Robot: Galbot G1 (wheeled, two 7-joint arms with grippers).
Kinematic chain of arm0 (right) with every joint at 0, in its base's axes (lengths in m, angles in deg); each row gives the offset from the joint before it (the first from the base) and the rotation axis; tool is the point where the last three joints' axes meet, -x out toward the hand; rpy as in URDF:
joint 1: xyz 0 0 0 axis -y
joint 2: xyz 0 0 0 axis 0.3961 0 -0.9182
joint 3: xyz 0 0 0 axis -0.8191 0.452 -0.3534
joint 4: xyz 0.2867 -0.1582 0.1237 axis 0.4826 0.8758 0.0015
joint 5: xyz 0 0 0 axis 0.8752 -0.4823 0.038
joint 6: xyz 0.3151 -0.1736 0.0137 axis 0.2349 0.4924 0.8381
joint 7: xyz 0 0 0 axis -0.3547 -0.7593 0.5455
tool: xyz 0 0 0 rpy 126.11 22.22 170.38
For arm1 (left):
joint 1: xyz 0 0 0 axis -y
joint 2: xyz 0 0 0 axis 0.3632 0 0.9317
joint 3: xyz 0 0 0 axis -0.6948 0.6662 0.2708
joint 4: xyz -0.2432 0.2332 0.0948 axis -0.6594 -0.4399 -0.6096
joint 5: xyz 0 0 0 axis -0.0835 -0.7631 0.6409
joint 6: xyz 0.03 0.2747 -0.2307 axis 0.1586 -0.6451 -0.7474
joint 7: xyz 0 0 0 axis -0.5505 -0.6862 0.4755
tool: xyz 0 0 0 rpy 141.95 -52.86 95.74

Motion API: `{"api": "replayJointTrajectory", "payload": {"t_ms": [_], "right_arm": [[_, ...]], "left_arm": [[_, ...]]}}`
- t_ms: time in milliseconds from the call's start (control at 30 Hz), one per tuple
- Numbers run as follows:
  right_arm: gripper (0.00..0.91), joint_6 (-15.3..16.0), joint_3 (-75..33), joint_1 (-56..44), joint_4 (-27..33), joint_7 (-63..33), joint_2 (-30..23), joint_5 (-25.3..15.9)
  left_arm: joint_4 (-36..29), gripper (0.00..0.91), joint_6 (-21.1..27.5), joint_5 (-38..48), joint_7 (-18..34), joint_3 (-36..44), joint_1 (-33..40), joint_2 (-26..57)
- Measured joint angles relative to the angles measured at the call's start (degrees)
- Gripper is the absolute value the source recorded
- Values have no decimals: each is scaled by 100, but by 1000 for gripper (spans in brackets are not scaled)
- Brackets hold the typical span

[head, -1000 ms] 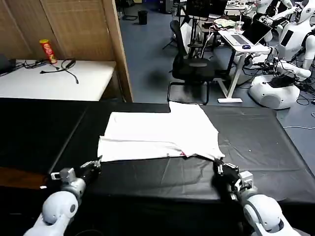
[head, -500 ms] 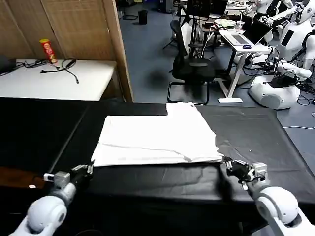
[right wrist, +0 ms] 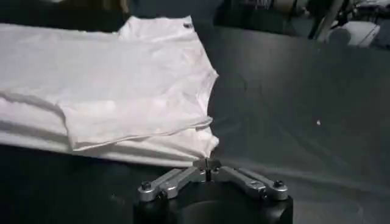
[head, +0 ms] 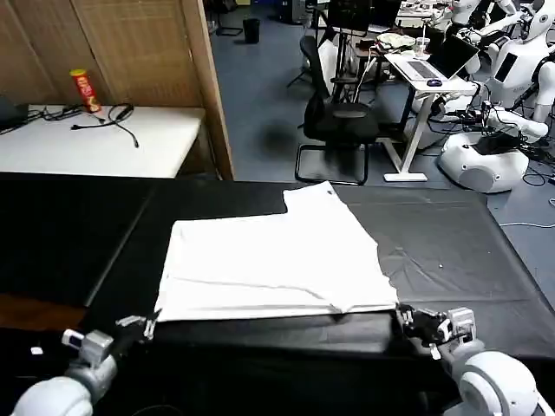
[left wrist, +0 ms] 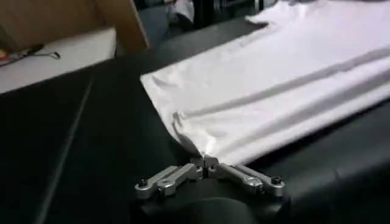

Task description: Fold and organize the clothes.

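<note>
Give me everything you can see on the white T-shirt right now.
The white T-shirt lies flat on the black tablecloth, partly folded into a wide slab with layered edges along its near side. It looks like soft cotton, lightly creased. One part sticks out at the far side. No print shows. The left gripper is shut on its near left corner; the right gripper, shut, is at the near right corner, and whether it pinches cloth is unclear.

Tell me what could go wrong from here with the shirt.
1. The left hand and right hand each pinch only a corner tip of the T-shirt, so it may slip free.
2. Its near hem lies close to the black-covered table's front edge, so further pulling could drag it off.
</note>
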Motion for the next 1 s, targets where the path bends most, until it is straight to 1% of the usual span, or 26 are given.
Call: {"api": "replayJointTrajectory", "payload": {"t_ms": [200,233,267,400,567,733,867,933,1000], "right_arm": [[0,83,-35,-197,-233,-121,-132,1],[39,91,-42,-234,-279,-123,-159,0],[878,99,-46,-271,-322,-123,-181,0],[878,101,-123,-424,-507,-200,-222,13],[878,101,-310,-669,-878,-397,-253,62],[878,102,-545,-807,-1249,-243,-347,216],[878,66,-582,-501,-1195,88,-316,224],[878,-165,-483,-105,-963,164,-298,213],[878,-361,-329,390,-624,215,-305,158]], "left_arm": [[-20,0,-20,-26,42,-91,-115,-69],[-20,205,-21,-26,57,-102,-123,-82],[-20,878,-20,-26,75,-109,-128,-89],[-71,878,56,49,207,-168,-173,-125],[-255,878,200,165,298,-341,-336,-168],[-507,878,421,256,515,-564,-522,-245],[-695,878,531,596,629,-779,-440,-376],[-693,878,501,912,681,-894,-260,-429],[-626,878,477,1228,699,-916,89,-451]]}}
